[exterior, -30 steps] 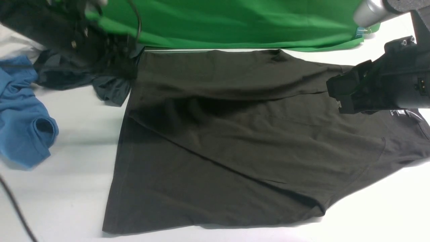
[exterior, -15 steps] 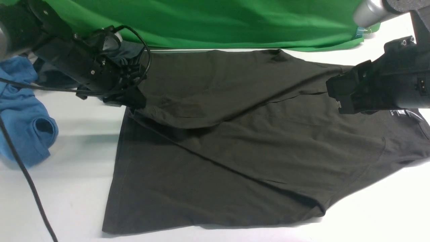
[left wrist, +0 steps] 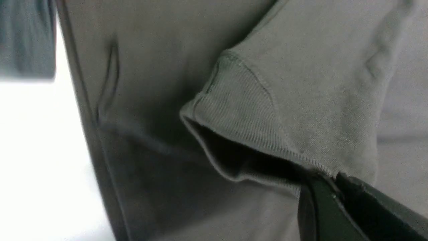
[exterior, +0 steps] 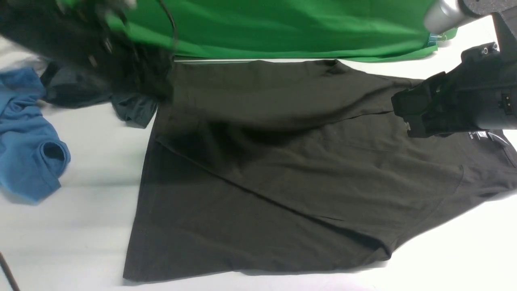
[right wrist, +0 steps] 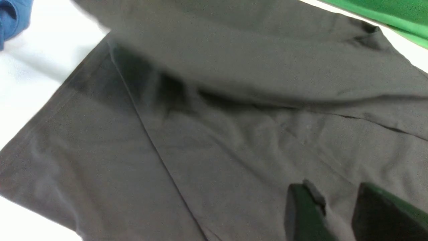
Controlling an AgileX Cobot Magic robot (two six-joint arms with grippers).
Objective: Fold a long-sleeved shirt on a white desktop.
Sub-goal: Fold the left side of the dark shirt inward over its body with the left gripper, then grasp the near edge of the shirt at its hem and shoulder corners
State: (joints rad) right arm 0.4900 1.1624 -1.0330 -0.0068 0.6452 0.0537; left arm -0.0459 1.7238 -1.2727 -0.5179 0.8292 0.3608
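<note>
Long-sleeved shirt (exterior: 282,182) lies spread over the middle and right of the white desktop (exterior: 72,242). Hem is to the left, neck end to the right, far edge just beside the green cloth (exterior: 282,28).

Left gripper (left wrist: 326,182) is clamped on the ribbed cuff (left wrist: 240,110) of a sleeve, up at the shirt's far left corner. The front view is motion-blurred there.

Right gripper (right wrist: 336,192) sits over the neck end, jaws apart, bare fabric showing in the gap. Its tips may be touching the cloth; not clear.

Slate-grey garment (exterior: 129,109) lies just beside the shirt's far left corner. Blue garment (exterior: 28,137) lies farther left.
</note>
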